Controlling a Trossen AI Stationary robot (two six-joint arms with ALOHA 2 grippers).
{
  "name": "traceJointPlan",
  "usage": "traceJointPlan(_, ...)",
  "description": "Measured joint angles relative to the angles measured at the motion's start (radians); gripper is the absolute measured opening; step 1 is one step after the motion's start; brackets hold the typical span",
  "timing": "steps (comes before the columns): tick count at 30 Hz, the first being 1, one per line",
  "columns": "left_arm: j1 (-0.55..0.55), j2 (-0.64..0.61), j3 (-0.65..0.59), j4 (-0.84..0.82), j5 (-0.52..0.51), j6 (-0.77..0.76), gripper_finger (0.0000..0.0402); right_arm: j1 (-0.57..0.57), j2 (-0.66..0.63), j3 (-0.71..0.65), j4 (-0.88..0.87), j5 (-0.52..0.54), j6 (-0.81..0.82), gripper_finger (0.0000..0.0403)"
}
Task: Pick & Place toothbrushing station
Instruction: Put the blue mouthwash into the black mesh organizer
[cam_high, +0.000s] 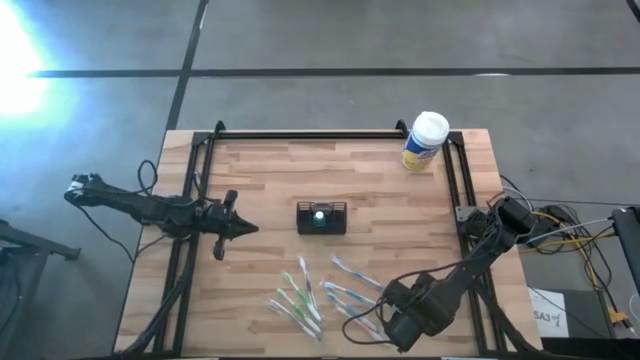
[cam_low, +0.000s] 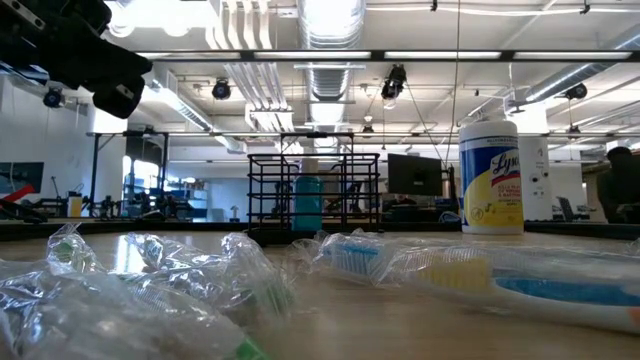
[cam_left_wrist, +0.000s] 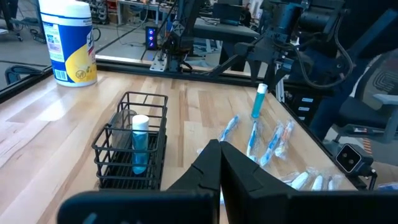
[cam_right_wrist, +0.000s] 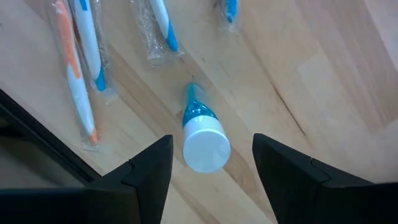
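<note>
1. My work surface is a light wooden table (cam_high: 260, 200) of butcher-block planks, edged by a black frame.
2. At its middle stands the toothbrushing station (cam_high: 321, 218), a black mesh box holding a blue tube.
3. Near the far right corner stands a yellow canister (cam_high: 424, 142) with a white lid.
4. On the near half lie scattered wrapped toothbrushes (cam_high: 300, 297).
5. Beside them stands an upright blue tube (cam_right_wrist: 203, 140) with a white cap.
</note>
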Motion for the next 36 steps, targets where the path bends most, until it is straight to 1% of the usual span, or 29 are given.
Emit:
traceJointPlan(3,0.0,0.0,0.0,0.0,0.0,0.0,0.0003,0.0,0.0,0.0,0.001,0.002,-0.002,0.0189)
traceJointPlan(10,0.0,0.0,0.0,0.0,0.0,0.0,0.0003,0.0,0.0,0.0,0.006,0.004,-0.028,0.0108)
traceJointPlan(13,0.0,0.0,0.0,0.0,0.0,0.0,0.0003,0.0,0.0,0.0,0.006,0.006,-0.048,0.0085)
traceJointPlan(21,0.0,0.0,0.0,0.0,0.0,0.005,0.0003,-0.003,-0.016,0.028,-0.007,0.058,-0.132,0.0085)
traceJointPlan(24,0.0,0.0,0.0,0.0,0.0,0.005,0.0003,-0.011,-0.05,0.071,-0.045,0.116,-0.165,0.0085)
traceJointPlan(27,0.0,0.0,0.0,0.0,0.0,0.006,0.0003,-0.032,-0.08,0.126,-0.089,0.205,-0.23,0.0085)
traceJointPlan(30,0.0,0.0,0.0,0.0,0.0,0.007,0.0003,-0.089,-0.101,0.192,-0.172,0.271,-0.318,0.0085)
traceJointPlan(32,0.0,0.001,0.0,0.0,-0.001,0.014,0.0003,-0.151,-0.105,0.241,-0.251,0.285,-0.385,0.0085)
traceJointPlan(34,0.0,0.001,0.0,0.0,-0.001,0.021,0.0003,-0.22,-0.105,0.285,-0.282,0.297,-0.492,0.0085)
traceJointPlan(36,0.0,0.001,0.0,0.0,-0.002,0.026,0.0003,-0.295,-0.104,0.323,-0.277,0.297,-0.617,0.0085)
